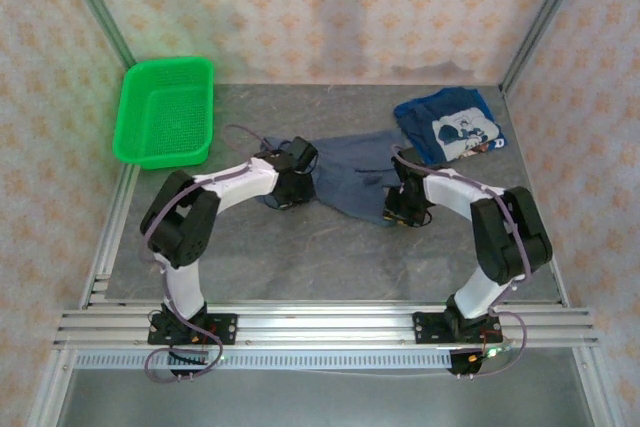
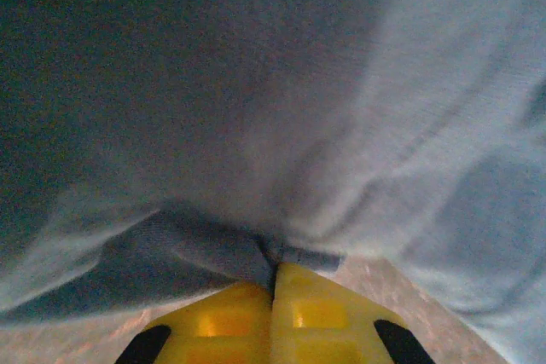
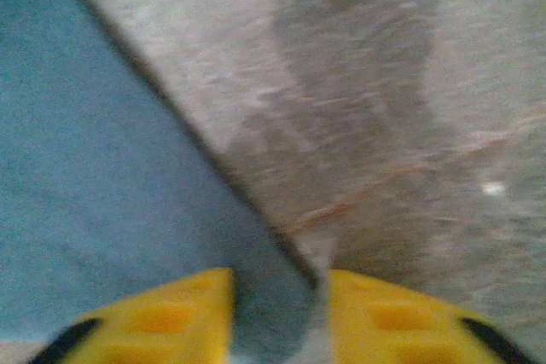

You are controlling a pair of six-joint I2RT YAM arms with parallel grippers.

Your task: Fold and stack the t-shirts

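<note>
Pinching a small fold of the slate-blue t-shirt [image 1: 350, 172], the left gripper [image 2: 275, 266] has its yellow fingers [image 2: 328, 313] pressed tight together at the garment's left end. The right gripper [image 3: 280, 287] is closing on the same shirt's right near edge, with cloth filling the gap between its fingers; that view is blurred. The shirt lies rumpled on the grey table [image 1: 300, 257], spanning the space between both arms. The royal blue t-shirt [image 1: 450, 125] lies folded at far right, white print up, just beside the slate-blue one. A green basket [image 1: 128, 112] sits far left.
</note>
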